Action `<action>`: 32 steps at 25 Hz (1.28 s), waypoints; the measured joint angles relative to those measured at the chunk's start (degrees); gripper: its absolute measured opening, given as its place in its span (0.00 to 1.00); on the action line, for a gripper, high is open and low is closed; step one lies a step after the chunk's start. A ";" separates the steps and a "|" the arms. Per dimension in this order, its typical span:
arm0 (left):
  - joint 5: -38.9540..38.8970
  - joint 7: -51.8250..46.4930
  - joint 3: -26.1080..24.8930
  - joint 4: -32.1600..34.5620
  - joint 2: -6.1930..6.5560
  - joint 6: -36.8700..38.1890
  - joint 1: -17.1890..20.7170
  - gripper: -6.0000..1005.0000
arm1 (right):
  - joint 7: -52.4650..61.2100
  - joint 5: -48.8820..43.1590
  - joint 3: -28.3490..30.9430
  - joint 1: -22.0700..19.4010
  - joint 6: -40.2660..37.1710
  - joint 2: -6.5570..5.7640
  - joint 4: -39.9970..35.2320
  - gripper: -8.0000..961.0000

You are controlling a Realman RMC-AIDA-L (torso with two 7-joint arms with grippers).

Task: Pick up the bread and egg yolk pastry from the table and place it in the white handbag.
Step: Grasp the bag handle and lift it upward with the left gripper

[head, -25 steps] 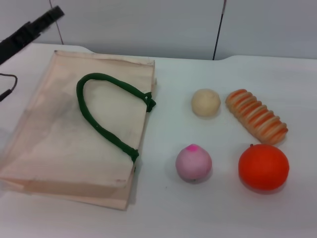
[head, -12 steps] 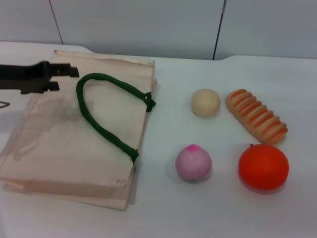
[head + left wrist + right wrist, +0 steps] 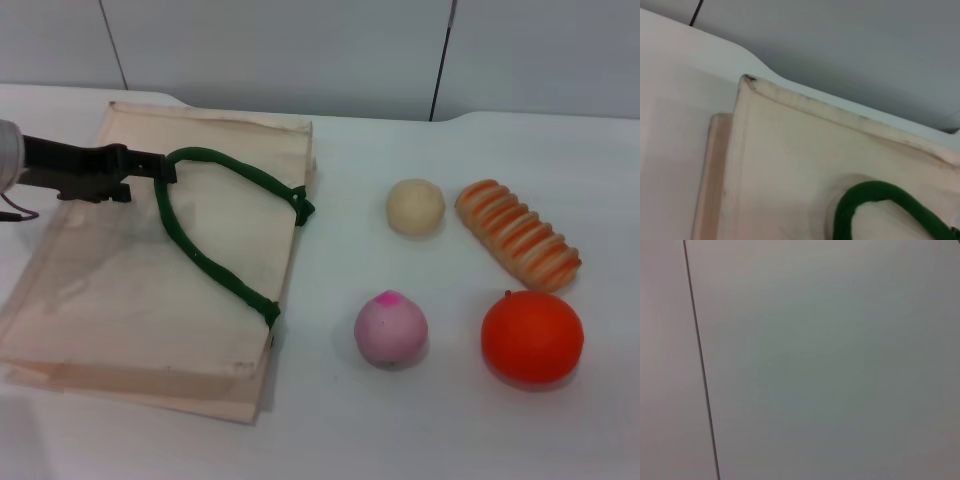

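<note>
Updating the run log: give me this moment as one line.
left gripper: at green strap handle of flat cream cloth handbag | striped bread loaf, cream pastry ball: on table, untouched | right arm: out of view

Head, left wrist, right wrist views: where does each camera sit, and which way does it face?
Head: looks forward and down at the white handbag, bread and egg yolk pastry; left gripper at the green handle.
Left wrist: faces the handbag's corner; no fingers visible. Shares handbag and handle with head.
Right wrist: faces a blank wall.
</note>
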 joint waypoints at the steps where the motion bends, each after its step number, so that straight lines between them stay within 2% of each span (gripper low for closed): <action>1: 0.50 0.27 0.03 -0.69 0.00 0.83 -0.36 0.85 | 0.00 0.01 0.00 0.06 0.00 0.00 0.00 0.86; 11: 4.72 2.17 1.88 -6.76 -0.53 8.38 -4.15 0.85 | 0.00 0.01 0.02 0.41 0.00 0.06 0.00 0.86; 16: 4.79 2.55 4.94 -8.89 -0.95 12.37 -5.12 0.77 | 0.00 0.01 0.02 0.44 0.00 0.06 -0.01 0.86; 18: 4.97 2.55 6.00 -10.03 -0.99 13.53 -5.49 0.64 | 0.00 -0.01 0.02 0.44 0.00 0.06 -0.15 0.86; 23: 5.43 2.11 9.23 -12.53 -0.80 15.13 -6.56 0.65 | 0.00 -0.06 0.02 0.46 0.00 0.06 -0.38 0.86; 32: 5.59 1.19 10.14 -13.91 -0.49 15.60 -6.95 0.54 | 0.00 -0.25 0.02 0.49 -0.28 0.11 -0.46 0.86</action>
